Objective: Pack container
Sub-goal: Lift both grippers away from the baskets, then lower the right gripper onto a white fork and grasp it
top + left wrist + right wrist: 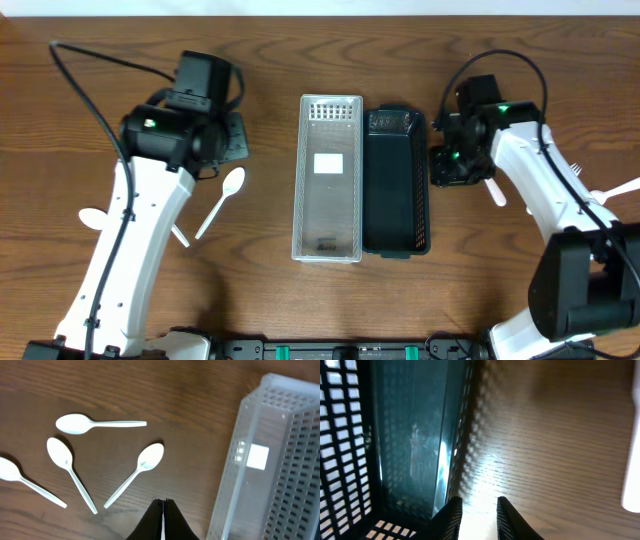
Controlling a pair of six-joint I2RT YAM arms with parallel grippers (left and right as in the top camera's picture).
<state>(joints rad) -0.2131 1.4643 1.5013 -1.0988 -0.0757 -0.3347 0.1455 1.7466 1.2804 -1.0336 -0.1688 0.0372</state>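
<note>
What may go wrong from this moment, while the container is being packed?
The left gripper is shut near the spoons; lowered like this, it would likely push one away. Two handles nearly meet, so a grasp may catch both. The right gripper sits close beside the dark basket and might nudge it.

2 arms are being shown from overhead. The left arm (pixel 135 245) is being clad in a long white shell, with black motor housings (pixel 200 80) being carried near its end. A thin black left cable (pixel 88 97) is being trailed from it, and a green light (pixel 152 124) is being lit. The right arm (pixel 535 185) is being clad likewise, a black cable loop (pixel 495 53) being attached. The left gripper (pixel 163 502) and right gripper (pixel 478 501) are being shown as black tapered fingers.
</note>
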